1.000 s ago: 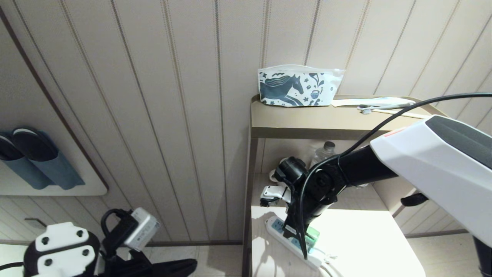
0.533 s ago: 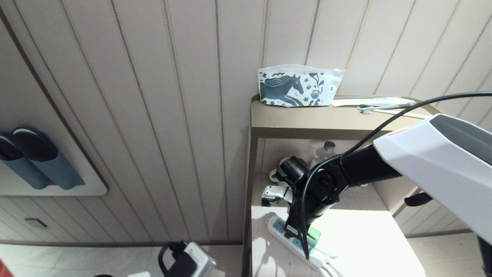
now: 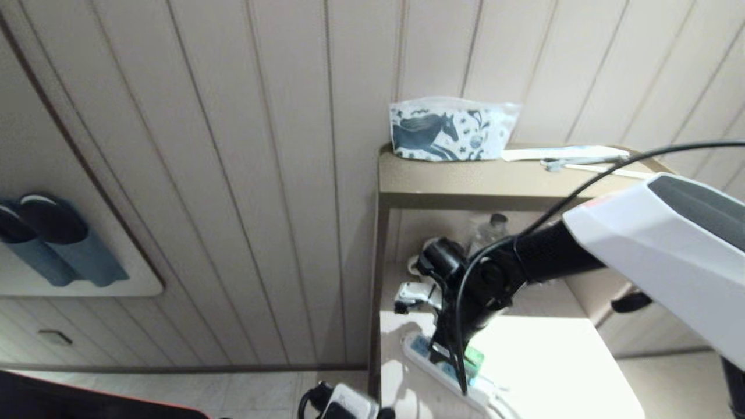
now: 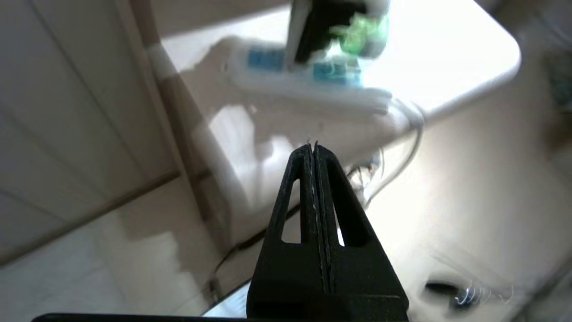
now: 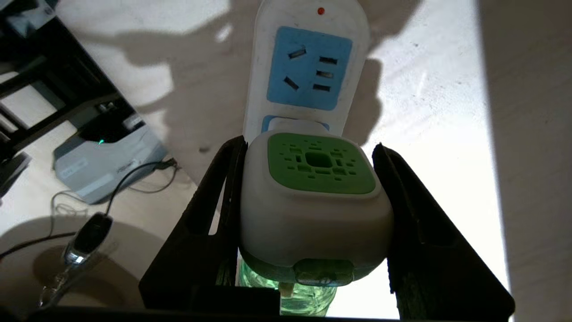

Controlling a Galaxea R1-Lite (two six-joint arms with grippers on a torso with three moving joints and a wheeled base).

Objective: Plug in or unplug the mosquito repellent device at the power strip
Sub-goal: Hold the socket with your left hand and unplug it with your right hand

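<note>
Two-level beige wooden side unit (image 3: 442, 185) standing against a panelled wall. Upper shelf: a white zip pouch printed with a dark blue horse (image 3: 451, 129) at the back edge, and beside it a slim white toothbrush packet (image 3: 567, 153). Lower light tabletop (image 3: 547, 361): a long flat white power strip with light-blue socket faces (image 3: 445, 368) lying near its left edge; a clear plastic water bottle with a grey cap (image 3: 488, 231) stands in the recess behind.

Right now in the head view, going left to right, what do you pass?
blue slippers → left wrist camera → power strip → horse-print pouch → right arm's white shell
</note>
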